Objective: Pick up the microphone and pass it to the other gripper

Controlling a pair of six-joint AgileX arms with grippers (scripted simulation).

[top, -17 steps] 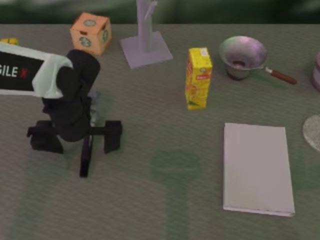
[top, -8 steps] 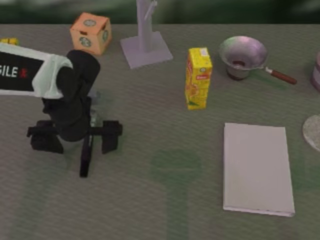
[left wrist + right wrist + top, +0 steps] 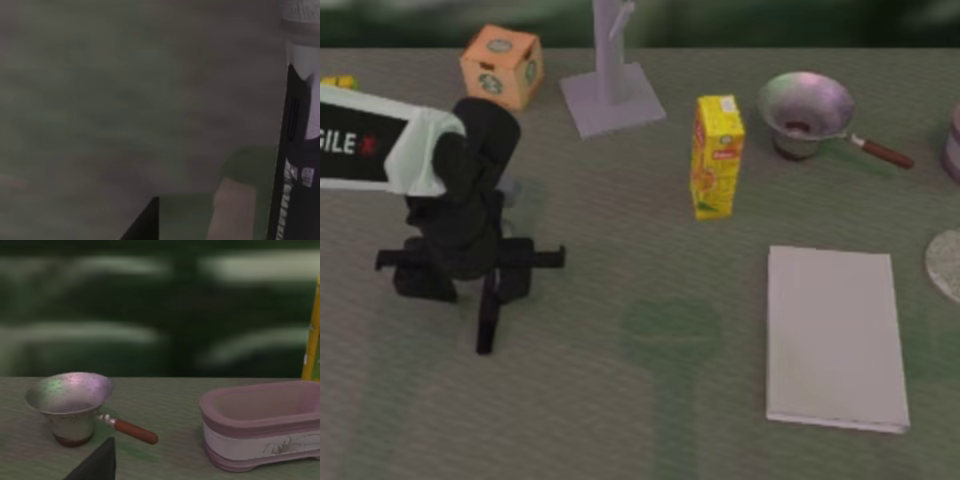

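Since your left gripper (image 3: 478,268) isn't yet clamped on the microphone (image 3: 488,315), hold mid-handle; it's probably light, stiff, slick

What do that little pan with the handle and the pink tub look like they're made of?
The pan looks like polished metal: silvery, with coloured reflections; its handle looks like reddish-brown wood or plastic. The pink tub seems glazed ceramic, smooth with a painted band, though plastic is possible.
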